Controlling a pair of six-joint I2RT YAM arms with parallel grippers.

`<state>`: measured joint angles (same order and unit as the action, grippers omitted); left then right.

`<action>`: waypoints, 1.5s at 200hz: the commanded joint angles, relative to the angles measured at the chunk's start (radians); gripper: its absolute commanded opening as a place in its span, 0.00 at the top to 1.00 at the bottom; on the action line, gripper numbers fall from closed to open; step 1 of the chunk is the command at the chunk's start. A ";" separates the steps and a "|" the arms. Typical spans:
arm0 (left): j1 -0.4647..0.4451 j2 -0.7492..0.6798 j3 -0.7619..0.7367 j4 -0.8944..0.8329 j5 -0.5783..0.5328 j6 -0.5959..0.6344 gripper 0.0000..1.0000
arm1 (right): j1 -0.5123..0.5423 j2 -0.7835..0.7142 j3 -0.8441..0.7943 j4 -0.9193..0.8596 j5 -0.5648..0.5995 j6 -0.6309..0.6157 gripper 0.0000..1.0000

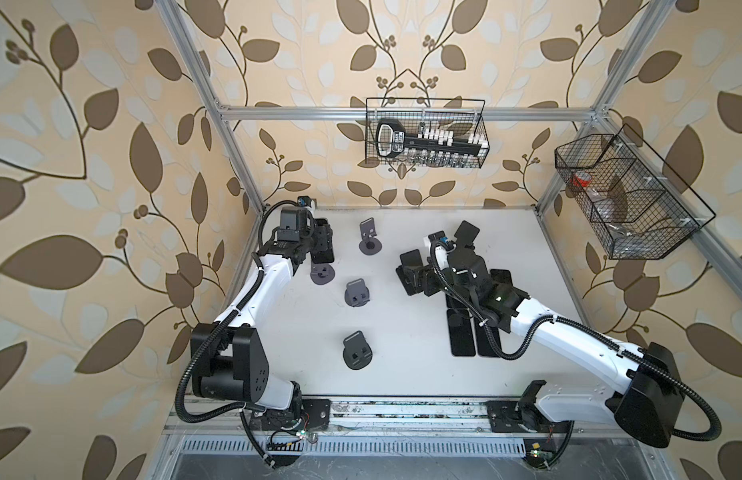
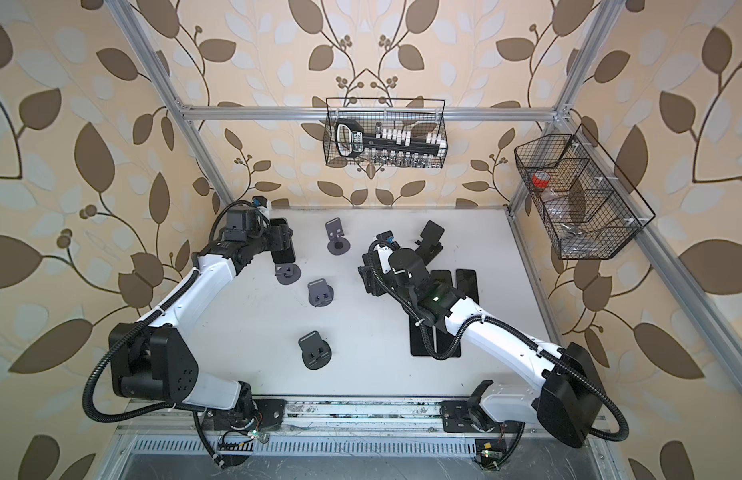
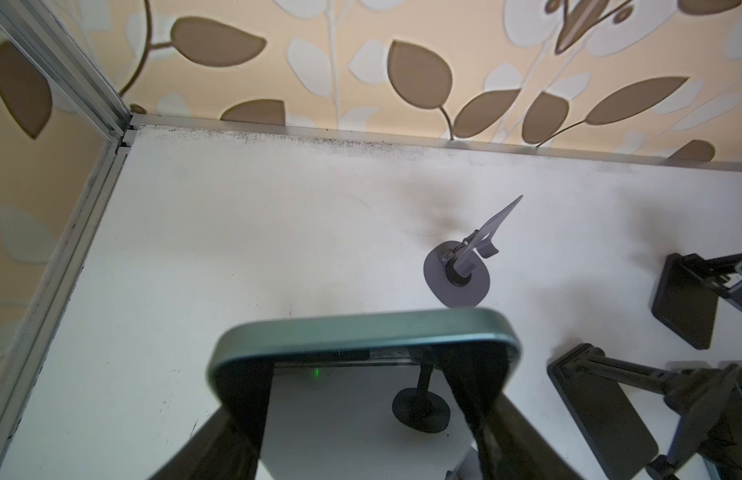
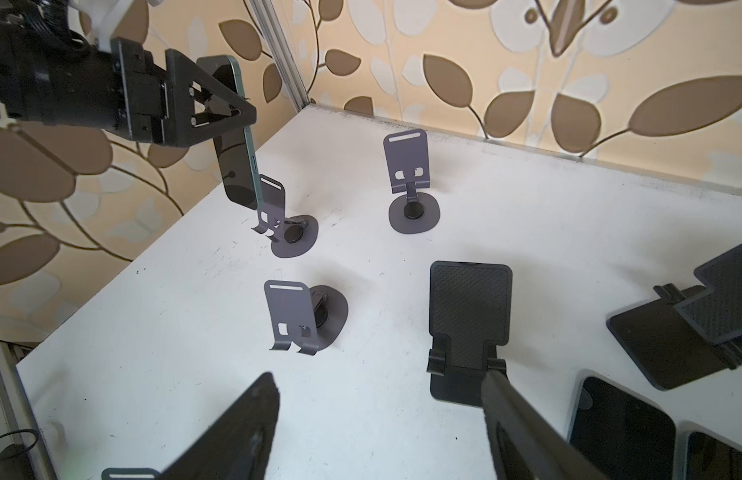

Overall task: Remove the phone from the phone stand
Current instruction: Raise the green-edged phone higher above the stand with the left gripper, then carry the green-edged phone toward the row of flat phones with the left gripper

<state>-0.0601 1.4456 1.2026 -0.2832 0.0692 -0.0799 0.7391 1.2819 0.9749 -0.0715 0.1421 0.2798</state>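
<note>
- At the far left of the desk, the phone hangs upright in the left tool, just above the lips of the phone stand.
- Right of that and farther back is a second stand; a third stand is nearer, toward the middle; a fourth stand is nearest.
- On the right half, the right tool points left, with a fifth stand at its tip and a sixth stand farther back.
- Flat phones lie side by side under the right arm.
- A wire basket hangs on the far rail; a side basket hangs high at the right, beyond the desk's edge.
</note>
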 commanded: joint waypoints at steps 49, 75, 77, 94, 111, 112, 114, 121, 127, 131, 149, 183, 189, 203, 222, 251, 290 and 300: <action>-0.029 -0.121 0.034 -0.019 0.068 -0.066 0.61 | -0.009 -0.035 -0.023 -0.011 0.004 0.028 0.22; -0.046 -0.150 0.036 -0.050 0.083 -0.080 0.61 | -0.009 -0.038 -0.031 -0.012 -0.001 0.034 0.22; -0.048 -0.151 0.036 -0.054 0.084 -0.081 0.61 | -0.009 -0.038 -0.032 -0.013 -0.001 0.034 0.22; -0.062 -0.167 0.043 -0.085 0.085 -0.080 0.62 | -0.010 -0.041 -0.039 -0.014 -0.002 0.041 0.22; -0.070 -0.181 0.050 -0.113 0.082 -0.073 0.62 | -0.009 -0.045 -0.046 -0.023 -0.007 0.054 0.22; -0.071 -0.182 0.051 -0.115 0.082 -0.072 0.62 | -0.010 -0.045 -0.047 -0.023 -0.008 0.055 0.22; -0.072 -0.184 0.051 -0.118 0.082 -0.072 0.62 | -0.009 -0.046 -0.048 -0.023 -0.010 0.058 0.22; -0.073 -0.190 0.053 -0.128 0.083 -0.070 0.62 | -0.009 -0.050 -0.053 -0.030 -0.013 0.067 0.22; -0.075 -0.196 0.057 -0.139 0.083 -0.071 0.62 | -0.009 -0.053 -0.060 -0.033 -0.017 0.074 0.22; -0.077 -0.201 0.058 -0.145 0.083 -0.070 0.62 | -0.010 -0.057 -0.065 -0.034 -0.019 0.079 0.22; -0.089 -0.220 0.061 -0.172 0.083 -0.078 0.63 | -0.009 -0.076 -0.087 -0.044 -0.025 0.099 0.22; -0.142 -0.259 0.060 -0.222 0.068 -0.100 0.65 | -0.009 -0.119 -0.130 -0.083 -0.031 0.151 0.23; -0.153 -0.265 0.062 -0.232 0.065 -0.108 0.65 | -0.009 -0.128 -0.137 -0.095 -0.034 0.162 0.23; -0.179 -0.278 0.061 -0.250 0.066 -0.123 0.65 | -0.010 -0.153 -0.157 -0.112 -0.035 0.184 0.23; -0.210 -0.289 0.076 -0.283 0.067 -0.132 0.65 | -0.009 -0.191 -0.185 -0.131 -0.025 0.205 0.23; -0.248 -0.295 0.105 -0.326 0.076 -0.163 0.65 | -0.009 -0.236 -0.195 -0.177 -0.018 0.219 0.23; -0.327 -0.303 0.117 -0.386 0.076 -0.222 0.66 | -0.010 -0.299 -0.207 -0.237 -0.002 0.223 0.23; -0.349 -0.304 0.114 -0.401 0.073 -0.242 0.67 | -0.009 -0.314 -0.214 -0.251 0.006 0.224 0.24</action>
<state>-0.3637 1.1843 1.2736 -0.6605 0.1284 -0.2569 0.7326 1.0073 0.7898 -0.2623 0.1238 0.4873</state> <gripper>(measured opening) 0.727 0.764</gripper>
